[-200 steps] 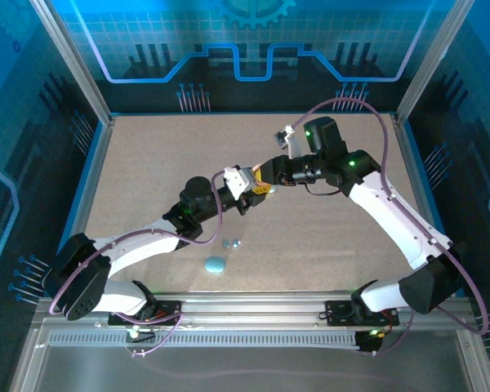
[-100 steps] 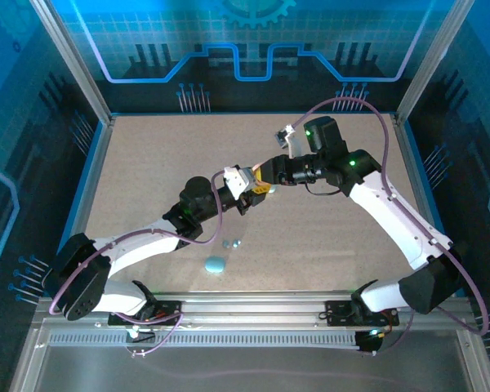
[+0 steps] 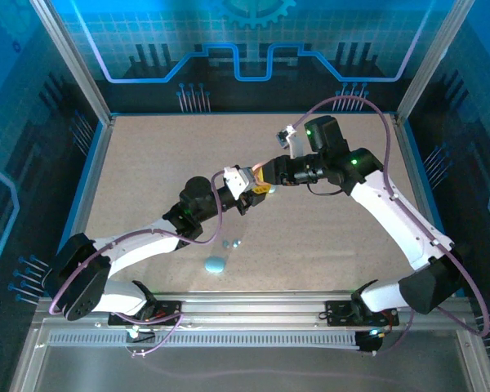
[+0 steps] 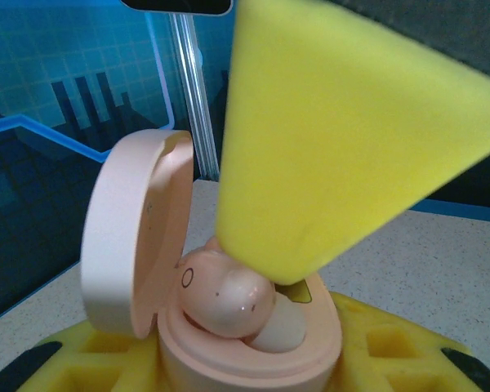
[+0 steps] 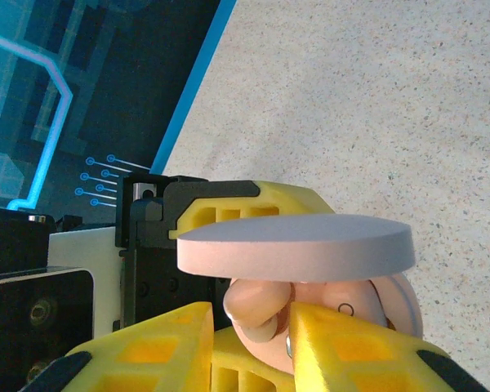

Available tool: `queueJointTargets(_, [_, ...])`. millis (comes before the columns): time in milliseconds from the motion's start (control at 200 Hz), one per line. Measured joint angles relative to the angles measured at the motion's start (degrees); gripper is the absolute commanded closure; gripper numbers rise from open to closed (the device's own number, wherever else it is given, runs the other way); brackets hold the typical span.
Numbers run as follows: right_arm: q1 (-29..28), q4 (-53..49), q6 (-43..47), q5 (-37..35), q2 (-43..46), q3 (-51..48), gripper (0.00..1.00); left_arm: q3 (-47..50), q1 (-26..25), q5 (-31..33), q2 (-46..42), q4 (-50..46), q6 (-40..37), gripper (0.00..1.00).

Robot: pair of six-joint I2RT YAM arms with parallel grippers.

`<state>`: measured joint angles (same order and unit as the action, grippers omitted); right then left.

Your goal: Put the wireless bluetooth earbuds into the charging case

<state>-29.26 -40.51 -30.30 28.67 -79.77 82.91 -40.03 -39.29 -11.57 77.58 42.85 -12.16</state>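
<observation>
Pink earbud, small ring mark, in open pink case

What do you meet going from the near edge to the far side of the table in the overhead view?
Blue case → two small earbuds → left gripper holding the pink case, meeting the right gripper.

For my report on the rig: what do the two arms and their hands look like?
The left arm and right arm have white links, black joints and a purple cable along each. The left hand and right hand are black with yellow, cut-out fingers.
</observation>
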Motion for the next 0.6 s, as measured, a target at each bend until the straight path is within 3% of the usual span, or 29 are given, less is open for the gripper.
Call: queueJointTargets(600, [-0.4,0.1,0.4,-0.6,0.0,1.6,0.66,0.0,0.0,0.0,0.0,0.8,0.0,0.68])
